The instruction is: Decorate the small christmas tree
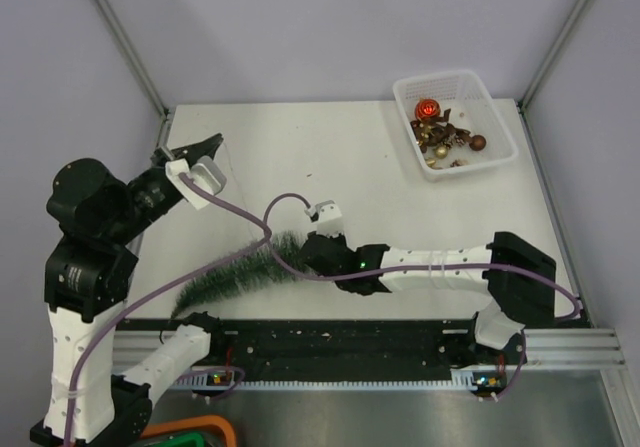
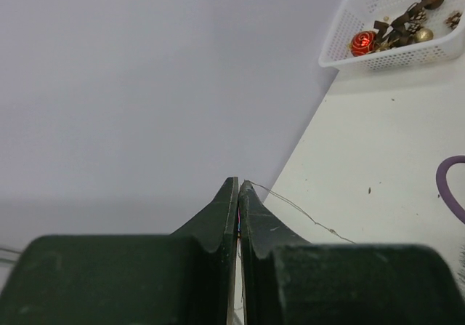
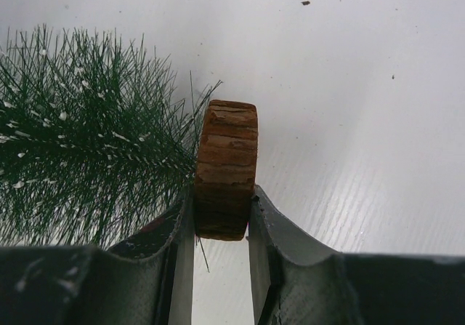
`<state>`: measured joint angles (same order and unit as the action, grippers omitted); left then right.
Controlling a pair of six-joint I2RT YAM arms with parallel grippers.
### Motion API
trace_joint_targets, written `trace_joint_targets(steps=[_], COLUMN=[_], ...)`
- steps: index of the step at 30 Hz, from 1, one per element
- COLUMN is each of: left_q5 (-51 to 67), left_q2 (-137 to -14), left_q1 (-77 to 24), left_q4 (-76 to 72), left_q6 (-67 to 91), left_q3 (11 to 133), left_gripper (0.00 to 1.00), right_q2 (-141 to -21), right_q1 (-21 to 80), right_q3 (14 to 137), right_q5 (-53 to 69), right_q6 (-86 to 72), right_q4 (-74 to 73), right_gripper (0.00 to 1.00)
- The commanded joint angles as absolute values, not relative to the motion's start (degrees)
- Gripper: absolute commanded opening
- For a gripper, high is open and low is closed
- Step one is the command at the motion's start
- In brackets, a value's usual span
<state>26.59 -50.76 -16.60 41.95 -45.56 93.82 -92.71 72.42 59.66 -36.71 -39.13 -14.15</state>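
The small christmas tree [image 1: 235, 272] lies on its side on the white table, tip toward the near left. My right gripper [image 1: 305, 247] is shut on its round wooden disc base [image 3: 227, 150]; in the right wrist view the gripper [image 3: 221, 194] clamps the disc edge-on, with green bristles [image 3: 87, 136] to the left. My left gripper [image 1: 205, 145] is raised over the far left of the table. Its jaws [image 2: 238, 183] are shut on a thin wire [image 2: 305, 214] that trails right and down toward the table.
A white mesh basket [image 1: 440, 75] at the far right corner holds a red bauble [image 1: 427, 109] and several brown and gold ornaments; it also shows in the left wrist view [image 2: 392, 57]. A purple cable [image 1: 240, 212] loops above the tree. Grey walls enclose the table.
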Motion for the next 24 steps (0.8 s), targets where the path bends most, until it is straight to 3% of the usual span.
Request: trace_joint_targets(steps=[1,12,24], left_q5=[22.34,18.64,16.17], left_q2=[-49.05,-50.18,-63.09], left_q1=[-16.7,-16.7,-16.7], left_q4=[34.11,30.68,32.43], left_q6=[-48.68,-47.64,-42.36], left_q3=[88.43,83.94,89.29], left_gripper=[0.05,0.02,0.0], right_q2=[-90.89,-70.69,-52.84], right_q1=[72.77,72.77,68.47], right_q3=[59.16,38.07,30.85], right_q5=[-34.63,-21.55,-17.04], right_q6=[-38.67,-36.56,-39.72], right_q4=[-10.37,5.88,1.77], right_gripper=[0.0,0.0,0.0])
